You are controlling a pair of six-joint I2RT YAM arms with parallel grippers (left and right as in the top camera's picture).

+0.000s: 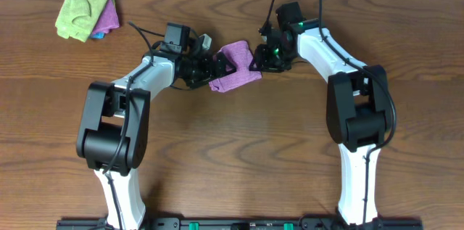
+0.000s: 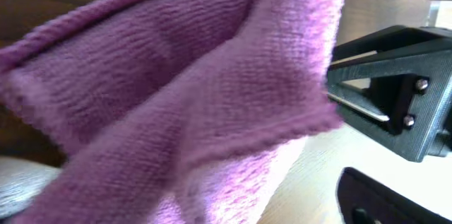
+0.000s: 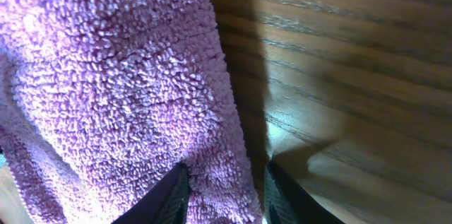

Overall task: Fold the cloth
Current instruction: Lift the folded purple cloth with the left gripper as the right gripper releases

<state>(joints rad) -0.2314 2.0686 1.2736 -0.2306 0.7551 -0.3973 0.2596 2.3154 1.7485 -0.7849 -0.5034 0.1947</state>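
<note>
Left gripper (image 1: 209, 66), overhead view: jaws spread wide, meeting one end of the cloth (image 1: 235, 70). Right gripper (image 1: 256, 59) meets the opposite end. The cloth lies bunched in a short, doubled band between the two grippers, on the table (image 1: 239, 157). Spare cloths (image 1: 87, 9) lie well apart, on the left gripper's outer side; they are not part of the job.

Left wrist view: the cloth fills the space ahead of the palm in two overlapping layers, with a hemmed edge running across. One finger (image 2: 395, 90) shows at the side, its inner face just beside the hem. The other is mostly cut off. No pinch is evident; treat this gripper as released.

Right wrist view: two fingertips (image 3: 168, 197) stand apart with a cloth edge lying in the gap. The cloth does not reach the far tip. Whether the pads press the cloth cannot be told.

Step in hand, as judged: a fold under way, with the cloth doubled but not squared. The next move calls for a secure grip on a free edge, a lift clear of the table, and a carry across to the opposite edge with hems aligned.

Hidden: the cloth corners, the tag, and the contact points beneath both grippers.
</note>
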